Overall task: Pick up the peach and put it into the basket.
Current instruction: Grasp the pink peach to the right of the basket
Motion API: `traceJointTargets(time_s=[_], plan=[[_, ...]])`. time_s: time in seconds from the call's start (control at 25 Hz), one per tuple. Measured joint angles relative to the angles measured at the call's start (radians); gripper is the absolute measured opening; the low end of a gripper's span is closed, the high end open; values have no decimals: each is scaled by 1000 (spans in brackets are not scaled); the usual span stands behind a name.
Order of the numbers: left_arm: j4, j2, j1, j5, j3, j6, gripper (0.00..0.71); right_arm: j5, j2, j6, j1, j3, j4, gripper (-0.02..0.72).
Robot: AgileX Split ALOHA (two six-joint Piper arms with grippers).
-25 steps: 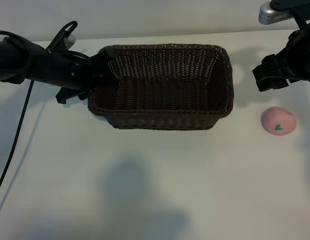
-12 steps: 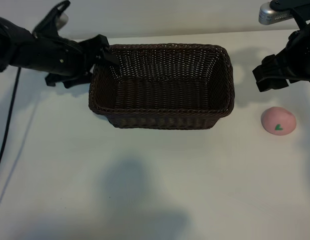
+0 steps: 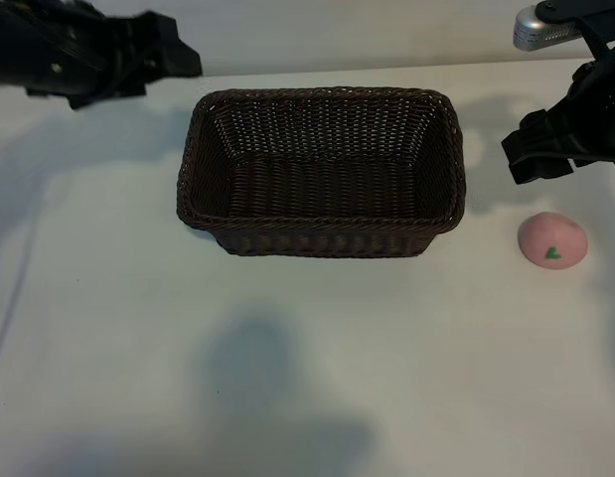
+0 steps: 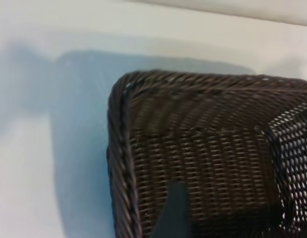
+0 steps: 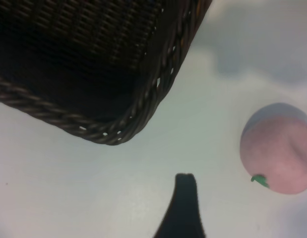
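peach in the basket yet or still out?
Out. The peach sits on the table, clear of the basket, which holds nothing.

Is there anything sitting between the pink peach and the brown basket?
Nothing: only bare white table lies between the peach and the basket, as the exterior view shows.

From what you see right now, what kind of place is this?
Probably a robot test bench: a bare white table with only a wicker basket and a toy peach, and two black robot arms at its far corners.
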Motion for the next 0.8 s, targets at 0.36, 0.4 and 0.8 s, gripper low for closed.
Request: traceJointTargets(time_s=[0.36,0.4,0.8], plan=[[205,-218,-1,25,-11,-13,658,1,0,0,0,0,0,594],[230,-249,-1,30,-11,-13,655,1,0,0,0,0,0,594],[453,-498,-1,243,-12,-16,634,3,0,0,0,0,0,594]])
